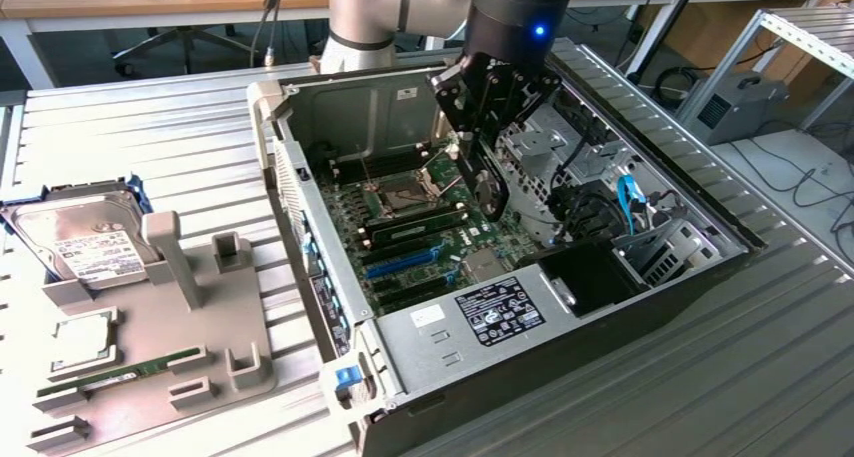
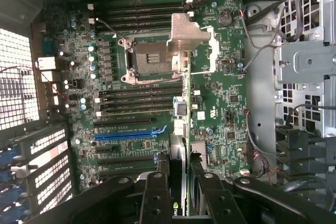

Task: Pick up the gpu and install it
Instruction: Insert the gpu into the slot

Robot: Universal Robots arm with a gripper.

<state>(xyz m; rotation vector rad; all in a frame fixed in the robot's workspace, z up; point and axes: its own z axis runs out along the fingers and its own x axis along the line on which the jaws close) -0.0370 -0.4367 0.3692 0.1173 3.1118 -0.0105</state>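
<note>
My gripper [image 1: 490, 137] is down inside the open computer case [image 1: 287, 167], shut on the gpu [image 1: 487, 192]. The card hangs edge-down over the green motherboard [image 1: 441, 232], close above it and beside the CPU socket [image 1: 400, 197]. In the wrist view the gpu [image 2: 179, 145] shows edge-on between the black fingers [image 2: 156, 192], with its silver bracket [image 2: 187, 35] at the far end over the socket. A blue expansion slot [image 2: 128, 135] lies on the board off to one side of the card's edge. I cannot tell whether the card touches the board.
A grey fixture [image 1: 174, 347] on the exterior view's left carries a hard drive [image 1: 80, 242], a CPU [image 1: 83, 339] and a RAM stick [image 1: 120, 372]. Inside the case, a drive cage and cables [image 1: 627, 202] crowd the far side; the power supply [image 1: 494, 312] sits in front.
</note>
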